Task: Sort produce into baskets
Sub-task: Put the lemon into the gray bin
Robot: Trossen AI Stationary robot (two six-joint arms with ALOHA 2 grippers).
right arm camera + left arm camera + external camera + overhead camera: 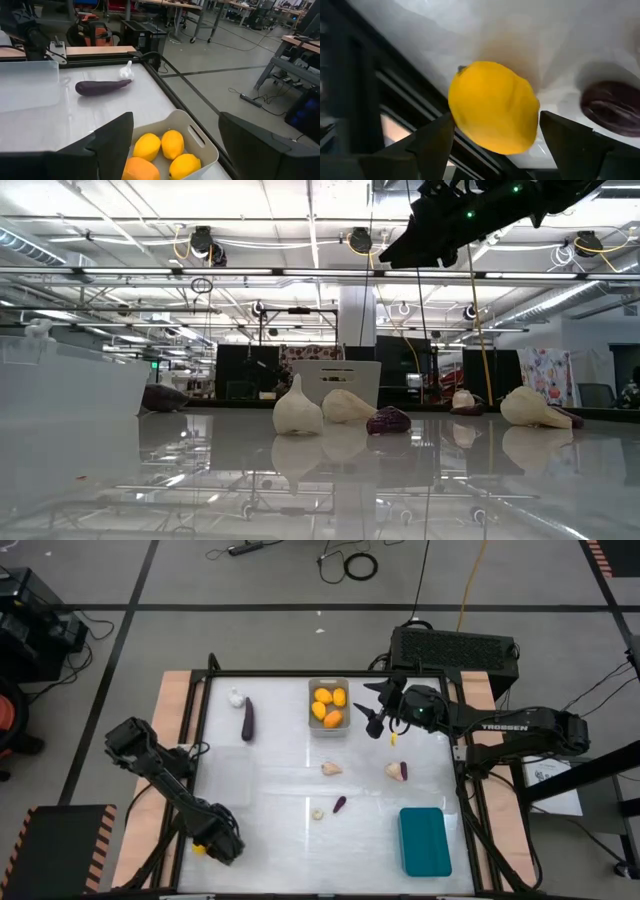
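4 yellow fruits [160, 152] lie in the grey bin [329, 706] just below and ahead of the right tool [372, 712], which hangs open and empty beside that bin. 1 more yellow fruit [492, 106] sits between the spread fingers of the left tool [205, 845] at the counter [280, 780] edge, with a purple piece [614, 107] just beyond it.

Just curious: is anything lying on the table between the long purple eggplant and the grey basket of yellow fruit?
No. In the high view, the stretch between the eggplant and the grey basket is bare white tabletop.
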